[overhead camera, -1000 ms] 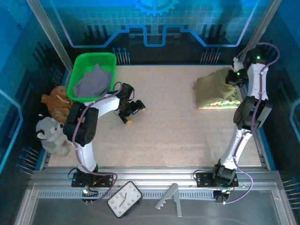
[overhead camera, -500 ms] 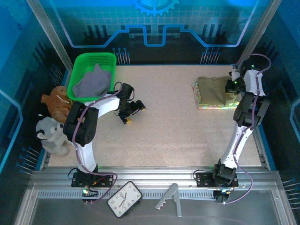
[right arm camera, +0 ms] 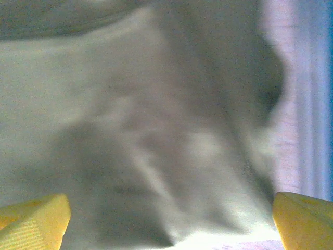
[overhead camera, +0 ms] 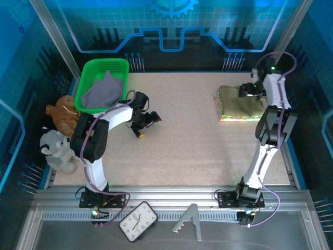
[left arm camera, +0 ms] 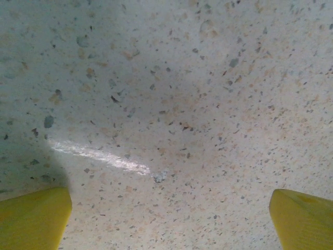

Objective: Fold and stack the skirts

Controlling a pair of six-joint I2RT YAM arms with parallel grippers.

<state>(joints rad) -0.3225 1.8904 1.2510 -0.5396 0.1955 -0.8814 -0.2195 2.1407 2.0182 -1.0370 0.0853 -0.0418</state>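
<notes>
One olive skirt (overhead camera: 237, 103) lies flat (long side running left-right).

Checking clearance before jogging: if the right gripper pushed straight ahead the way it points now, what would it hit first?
Most likely the olive-khaki skirt, lying directly ahead of the right gripper between its open fingers; depth is unclear.

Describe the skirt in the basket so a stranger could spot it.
Look to the far left corner of the table, where a green basket sits. The skirt lies crumpled inside it: plain grey-lavender, unlike the olive skirt folded across the table.
</notes>
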